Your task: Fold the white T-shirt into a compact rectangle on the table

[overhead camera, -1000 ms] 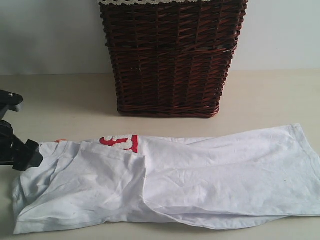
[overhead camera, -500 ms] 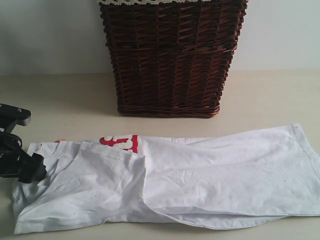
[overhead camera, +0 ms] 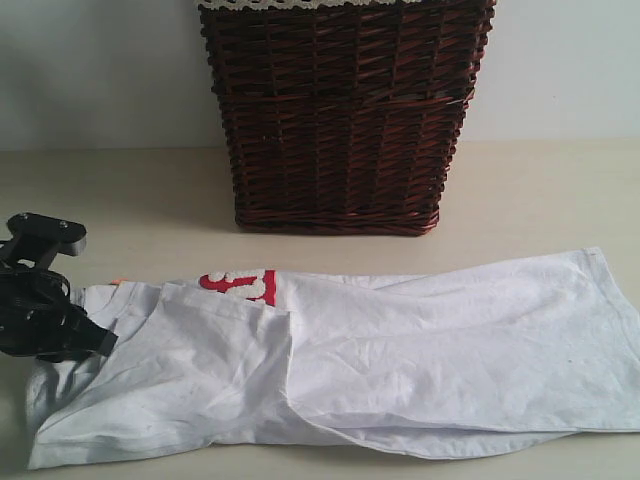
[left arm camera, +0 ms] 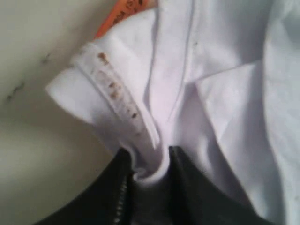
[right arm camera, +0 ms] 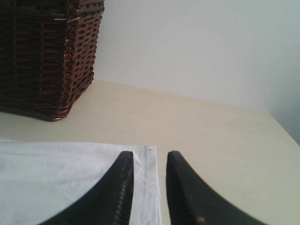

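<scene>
The white T-shirt [overhead camera: 400,350] lies in a long folded strip across the front of the table [overhead camera: 540,190]. Its red-outlined letters [overhead camera: 240,283] peek out near the far edge. At the shirt's left end my left gripper [overhead camera: 95,340] is shut on a pinch of hemmed white cloth [left arm camera: 140,136], beside the orange neck tag [left arm camera: 123,11]. My right gripper [right arm camera: 150,157] does not show in the exterior view. It stands open well back from the shirt's hemmed corner [right arm camera: 147,154], with nothing between its fingers.
A tall dark brown wicker basket [overhead camera: 345,110] with white lace trim [overhead camera: 300,4] stands at the back middle, behind the shirt; the right wrist view shows the basket [right arm camera: 42,51] too. A pale wall rises behind the table.
My left gripper has moved right and slightly toward the front, coming down onto the shirt's left edge. The shirt has not shifted.
</scene>
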Available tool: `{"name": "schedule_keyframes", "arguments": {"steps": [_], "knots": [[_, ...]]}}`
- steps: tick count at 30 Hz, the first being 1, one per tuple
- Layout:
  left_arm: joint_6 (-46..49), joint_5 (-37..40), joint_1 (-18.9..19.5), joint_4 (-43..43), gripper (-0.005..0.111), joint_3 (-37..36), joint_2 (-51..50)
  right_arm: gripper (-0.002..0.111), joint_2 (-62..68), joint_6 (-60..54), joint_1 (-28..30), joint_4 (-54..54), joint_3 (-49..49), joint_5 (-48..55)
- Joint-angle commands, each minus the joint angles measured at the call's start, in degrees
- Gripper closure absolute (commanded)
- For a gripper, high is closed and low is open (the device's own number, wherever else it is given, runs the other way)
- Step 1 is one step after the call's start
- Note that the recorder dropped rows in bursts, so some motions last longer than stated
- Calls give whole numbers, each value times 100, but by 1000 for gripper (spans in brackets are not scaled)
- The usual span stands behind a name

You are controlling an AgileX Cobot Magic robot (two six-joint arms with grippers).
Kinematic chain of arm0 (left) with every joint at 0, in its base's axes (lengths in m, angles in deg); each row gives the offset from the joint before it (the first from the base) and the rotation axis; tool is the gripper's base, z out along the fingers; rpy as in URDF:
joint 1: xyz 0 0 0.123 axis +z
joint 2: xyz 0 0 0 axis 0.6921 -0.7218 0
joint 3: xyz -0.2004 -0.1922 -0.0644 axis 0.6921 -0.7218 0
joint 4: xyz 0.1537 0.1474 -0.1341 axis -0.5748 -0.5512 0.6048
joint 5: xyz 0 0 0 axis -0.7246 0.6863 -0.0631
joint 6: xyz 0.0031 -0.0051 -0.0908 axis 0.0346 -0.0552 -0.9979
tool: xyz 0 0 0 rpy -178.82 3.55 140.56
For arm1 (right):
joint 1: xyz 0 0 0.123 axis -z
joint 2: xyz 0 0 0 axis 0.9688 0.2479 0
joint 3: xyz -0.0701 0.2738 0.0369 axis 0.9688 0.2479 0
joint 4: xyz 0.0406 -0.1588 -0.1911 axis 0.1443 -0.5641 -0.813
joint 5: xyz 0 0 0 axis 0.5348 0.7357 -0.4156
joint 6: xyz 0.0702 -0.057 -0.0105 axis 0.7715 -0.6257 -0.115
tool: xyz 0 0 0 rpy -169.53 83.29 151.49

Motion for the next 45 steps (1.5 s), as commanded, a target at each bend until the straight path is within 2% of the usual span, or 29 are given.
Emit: {"name": "schedule_keyframes", "arguments": {"steps": [1, 9, 19, 28, 31, 33, 35, 36, 38, 40, 45], "knots": [[-35, 152, -65, 67, 107, 36, 11, 83, -3, 2, 28, -14, 14, -51], [-59, 168, -65, 369, 107, 36, 423, 83, -3, 2, 28, -14, 14, -51], [-59, 1040, -65, 1694, 107, 36, 525, 83, -3, 2, 28, -14, 14, -51], [-31, 923, -74, 2160, 107, 36, 525, 83, -3, 2, 28, -14, 14, -51], [372, 760, -74, 2160, 106, 36, 525, 83, -3, 2, 28, -14, 14, -51], [624, 751, -74, 2160, 97, 36, 525, 83, -3, 2, 28, -14, 14, -51], [696, 737, -74, 2160, 80, 36, 497, 83, -3, 2, 28, -14, 14, -51], [696, 737, -74, 2160, 67, 36, 419, 83, -3, 2, 28, -14, 14, -51], [696, 737, -88, 2160, 55, 36, 312, 83, -3, 2, 28, -14, 14, -51], [696, 749, -141, 2160, 50, 36, 187, 83, -3, 2, 28, -14, 14, -51], [711, 511, -462, 2160, 52, 36, -2, 83, -3, 2, 28, -14, 14, -51]]}}
